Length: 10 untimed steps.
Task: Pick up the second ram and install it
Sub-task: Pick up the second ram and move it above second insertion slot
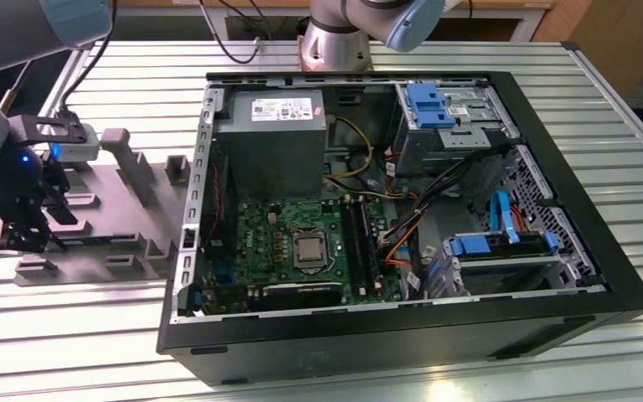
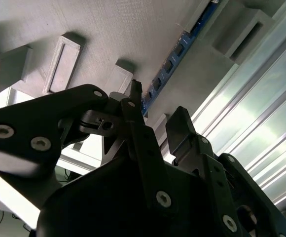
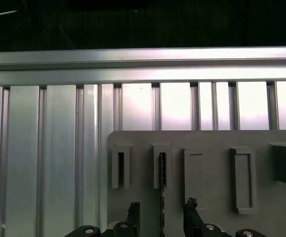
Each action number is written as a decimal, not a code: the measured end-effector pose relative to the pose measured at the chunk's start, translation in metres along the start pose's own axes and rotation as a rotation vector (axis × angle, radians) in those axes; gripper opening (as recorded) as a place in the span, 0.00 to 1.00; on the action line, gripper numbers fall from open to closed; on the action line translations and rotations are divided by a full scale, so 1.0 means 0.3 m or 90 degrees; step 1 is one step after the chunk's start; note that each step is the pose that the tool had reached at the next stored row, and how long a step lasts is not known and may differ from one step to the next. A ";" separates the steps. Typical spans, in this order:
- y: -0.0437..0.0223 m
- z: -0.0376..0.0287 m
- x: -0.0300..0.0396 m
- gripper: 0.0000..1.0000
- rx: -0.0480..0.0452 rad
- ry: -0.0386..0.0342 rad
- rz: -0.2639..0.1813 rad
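At the exterior view's left of the open computer case (image 1: pixel 388 345), over the grey holder (image 1: pixel 98 219), the released hand (image 3: pixel 161 211) is hovering, straddling the second ram (image 2: pixel 179 51), which is standing in its slot. This looks like the pick-up step, and it is calling for square closure on the stick's flat faces.

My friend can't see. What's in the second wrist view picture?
The black tool hangs open close to a thin blue-green ram stick standing on edge in a grey holder. The holder sits on a ribbed metal table.
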<state>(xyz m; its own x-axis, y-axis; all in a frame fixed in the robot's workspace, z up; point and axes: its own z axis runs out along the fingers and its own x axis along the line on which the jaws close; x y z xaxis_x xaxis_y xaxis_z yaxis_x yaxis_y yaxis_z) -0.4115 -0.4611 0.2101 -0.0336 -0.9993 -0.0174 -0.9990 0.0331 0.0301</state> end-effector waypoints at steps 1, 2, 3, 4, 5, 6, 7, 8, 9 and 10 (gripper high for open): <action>0.000 0.000 0.000 0.47 0.0000 0.0000 0.000; 0.000 0.000 0.000 0.47 0.0001 -0.0001 0.000; 0.000 0.002 0.000 0.47 0.0001 -0.0001 0.000; 0.000 0.004 0.000 0.47 0.0002 -0.0002 0.000; 0.000 0.007 0.000 0.47 0.0002 -0.0002 0.000; -0.001 0.010 0.000 0.47 0.0000 -0.0001 0.000; -0.001 0.014 -0.001 0.47 0.0001 -0.0002 0.000; -0.001 0.017 -0.002 0.47 0.0001 -0.0002 0.000; -0.001 0.020 -0.002 0.47 0.0001 -0.0005 0.000; -0.001 0.023 -0.002 0.47 0.0000 -0.0008 0.000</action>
<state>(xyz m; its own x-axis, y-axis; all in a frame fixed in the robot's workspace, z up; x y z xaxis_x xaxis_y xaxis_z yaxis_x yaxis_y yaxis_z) -0.4115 -0.4603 0.2033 -0.0335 -0.9993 -0.0187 -0.9990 0.0329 0.0301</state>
